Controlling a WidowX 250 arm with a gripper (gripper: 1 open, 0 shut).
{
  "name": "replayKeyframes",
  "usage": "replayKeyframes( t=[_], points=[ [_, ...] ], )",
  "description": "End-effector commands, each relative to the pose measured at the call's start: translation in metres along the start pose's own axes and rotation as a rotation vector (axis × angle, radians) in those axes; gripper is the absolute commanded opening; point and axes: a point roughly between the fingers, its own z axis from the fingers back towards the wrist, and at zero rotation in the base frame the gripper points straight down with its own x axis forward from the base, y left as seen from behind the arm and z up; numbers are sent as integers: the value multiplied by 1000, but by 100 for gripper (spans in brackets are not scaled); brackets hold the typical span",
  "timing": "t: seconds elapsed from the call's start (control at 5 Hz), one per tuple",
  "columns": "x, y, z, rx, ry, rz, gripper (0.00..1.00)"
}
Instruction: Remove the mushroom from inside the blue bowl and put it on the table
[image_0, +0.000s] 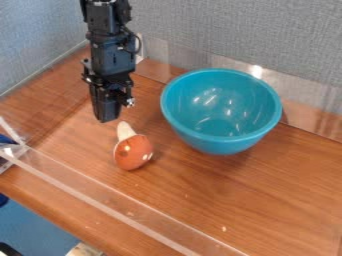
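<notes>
The mushroom (131, 148) lies on its side on the table (254, 200), left of the blue bowl (222, 110), with its orange-brown cap toward the front and its cream stem pointing back. My gripper (107, 113) hangs just above and behind the stem, apart from it, holding nothing. Its dark fingers point straight down; how far apart they stand does not show. The bowl sits upright and empty.
Clear plastic strips run along the table's front edge (94, 190) and back edge (305, 92). A grey fabric wall (241, 35) stands close behind the bowl and the arm.
</notes>
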Motion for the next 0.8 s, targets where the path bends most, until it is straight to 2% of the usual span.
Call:
replayKeyframes(
  t=[0.0,0.2,0.6],
  points=[
    [3,15,17,35,-68,102,100],
    [7,19,13,36,-86,177,100],
    [7,19,10,47,-99,162,100]
  ],
)
